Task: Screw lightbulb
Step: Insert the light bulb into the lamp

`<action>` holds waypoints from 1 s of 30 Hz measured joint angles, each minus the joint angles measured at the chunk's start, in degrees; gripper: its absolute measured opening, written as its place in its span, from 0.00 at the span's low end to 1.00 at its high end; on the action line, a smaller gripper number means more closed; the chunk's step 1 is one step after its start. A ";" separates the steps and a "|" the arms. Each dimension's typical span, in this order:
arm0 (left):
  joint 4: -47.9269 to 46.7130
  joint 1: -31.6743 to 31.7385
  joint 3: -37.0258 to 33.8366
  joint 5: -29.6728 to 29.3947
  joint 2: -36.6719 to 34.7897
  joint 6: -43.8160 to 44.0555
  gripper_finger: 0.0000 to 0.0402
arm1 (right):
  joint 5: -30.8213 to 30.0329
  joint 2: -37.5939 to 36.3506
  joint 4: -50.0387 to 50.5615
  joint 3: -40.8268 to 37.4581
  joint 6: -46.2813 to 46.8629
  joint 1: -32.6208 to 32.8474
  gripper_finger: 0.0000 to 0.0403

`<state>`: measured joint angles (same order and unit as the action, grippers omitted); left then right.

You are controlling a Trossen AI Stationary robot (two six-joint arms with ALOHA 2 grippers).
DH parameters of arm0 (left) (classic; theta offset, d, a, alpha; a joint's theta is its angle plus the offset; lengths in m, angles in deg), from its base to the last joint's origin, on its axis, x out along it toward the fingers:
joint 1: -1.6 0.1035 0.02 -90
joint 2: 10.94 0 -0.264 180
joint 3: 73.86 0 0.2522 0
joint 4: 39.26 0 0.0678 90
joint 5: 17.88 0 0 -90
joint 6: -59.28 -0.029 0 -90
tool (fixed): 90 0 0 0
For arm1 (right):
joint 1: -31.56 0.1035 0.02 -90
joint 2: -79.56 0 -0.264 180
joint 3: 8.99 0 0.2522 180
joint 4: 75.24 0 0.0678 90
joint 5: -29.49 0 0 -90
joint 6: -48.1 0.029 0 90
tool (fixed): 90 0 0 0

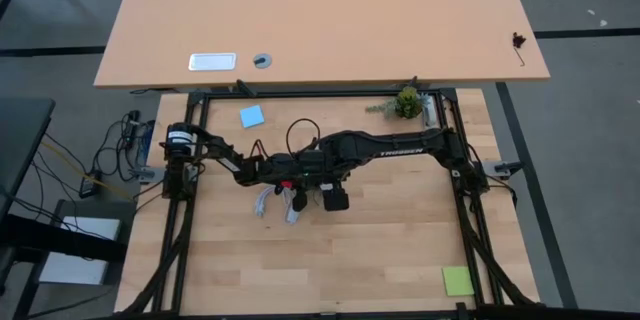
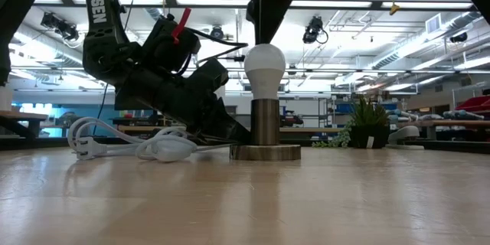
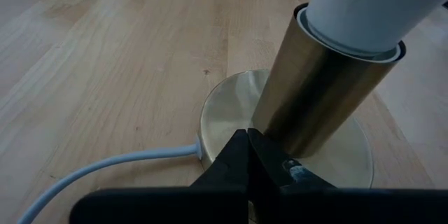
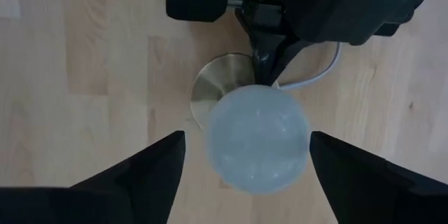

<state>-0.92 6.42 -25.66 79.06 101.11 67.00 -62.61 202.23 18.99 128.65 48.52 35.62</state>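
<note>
At table centre, the white frosted pear-shaped lightbulb [image 2: 265,63] sits upright in the brass cylindrical socket [image 2: 265,122]. Right gripper [image 4: 241,155] hangs above it, fingers spread wide, holding nothing. Left gripper [image 3: 246,155], fingers closed together, pins the round brass base [image 3: 217,115]. Centre over bulb, close gently, twist while the base stays pinned.

lightbulb [image 2: 264,65] upright in socket [image 2: 266,122] on base disc [image 2: 266,152] on surface [image 2: 245,199] | left pincer [image 3: 246,155] touching socket | right pincer [image 4: 245,155] above lightbulb | cord [image 2: 130,145] beside base disc
</note>
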 joint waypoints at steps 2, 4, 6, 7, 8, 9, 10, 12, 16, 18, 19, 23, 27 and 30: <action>-0.02 0.00 0.00 0.00 0.00 0.00 0.00 | -0.03 0.00 0.06 0.00 -0.25 -0.19 0.81; -0.01 0.00 0.00 0.00 0.00 0.00 0.00 | -0.53 0.00 0.04 0.00 -0.86 -0.40 0.84; 0.00 0.00 0.00 0.00 0.00 0.00 0.00 | -0.63 0.02 0.06 0.00 -1.73 -0.55 0.87; 0.00 0.00 0.00 0.00 0.00 0.00 0.00 | -0.63 0.02 0.08 0.00 -2.48 -0.57 0.88; 0.00 0.00 0.00 0.00 0.00 0.00 0.00 | -0.65 0.02 0.15 0.00 -3.57 -0.58 0.88; -0.02 0.00 0.00 0.00 0.00 0.00 0.00 | -0.66 0.02 0.13 0.00 -4.85 -0.59 0.89; -0.02 0.00 0.00 0.00 0.00 0.00 0.00 | -0.66 0.02 0.09 -0.08 -6.01 -0.57 0.89; -0.02 0.00 0.00 0.02 0.00 0.00 0.00 | -0.66 0.02 -1.15 -1.02 -7.84 -0.55 0.89; 0.00 -0.01 0.00 0.00 0.01 0.00 0.00 | 0.02 0.13 -2.40 -2.97 -8.25 -0.73 0.90; -0.01 0.00 0.00 0.02 0.00 0.00 0.00 | 0.22 0.11 -2.86 -4.05 -8.25 -0.76 0.90; 0.00 -0.01 0.00 0.01 0.01 0.00 0.00 | 0.22 0.16 -2.72 -4.34 -8.39 -0.77 0.90; -0.02 -0.02 0.00 0.02 0.02 0.00 0.00 | 0.22 0.11 -3.46 -4.42 -8.30 -0.76 0.88; 0.00 -0.02 0.00 0.02 0.02 0.00 0.00 | 0.22 0.11 -3.67 -4.41 -6.98 -0.94 0.83; 0.00 -0.02 0.00 0.00 0.02 0.00 0.00 | 0.22 0.11 -3.65 -4.39 -4.56 -1.09 0.78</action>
<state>-0.92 6.40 -25.66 79.06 101.13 67.00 -62.40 202.34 15.34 124.26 43.96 34.53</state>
